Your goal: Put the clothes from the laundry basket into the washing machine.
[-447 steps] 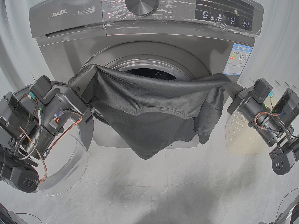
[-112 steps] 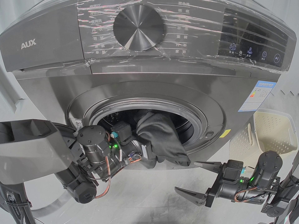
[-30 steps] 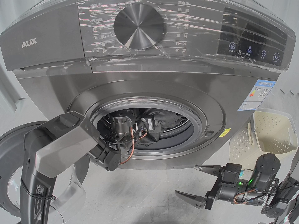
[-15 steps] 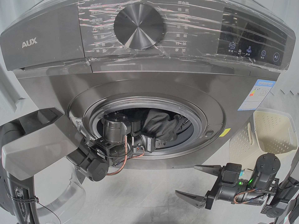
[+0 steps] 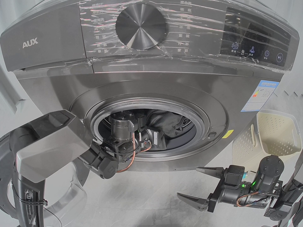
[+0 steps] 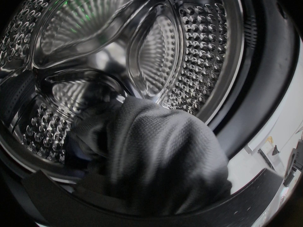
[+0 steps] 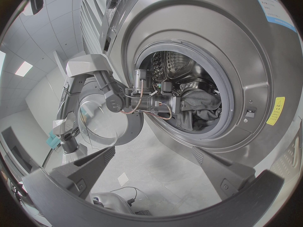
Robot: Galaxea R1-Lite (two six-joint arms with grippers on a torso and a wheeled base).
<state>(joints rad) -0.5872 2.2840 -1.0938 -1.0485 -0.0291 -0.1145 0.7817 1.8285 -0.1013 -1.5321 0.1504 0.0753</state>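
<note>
A dark grey garment (image 5: 167,122) lies bunched inside the drum of the washing machine (image 5: 151,89). My left arm goes in through the round opening, and my left gripper (image 5: 160,136) is pressed against the garment, buried in its folds. The left wrist view has the cloth (image 6: 157,155) heaped close in front of the camera, with the perforated drum wall (image 6: 202,48) behind it. My right gripper (image 5: 187,182) hangs open and holds nothing, low in front of the machine and to the right of the opening. In the right wrist view the garment (image 7: 197,106) rests at the drum's lower edge.
The cream laundry basket (image 5: 277,133) stands on the floor to the right of the machine. The machine's round glass door (image 5: 68,193) is swung open on the left, behind my left arm. Bare grey floor (image 5: 148,196) lies in front.
Over the last second my left arm pushed a little further in, and the cloth still lies bunched in the drum. The right arm has stayed still.
</note>
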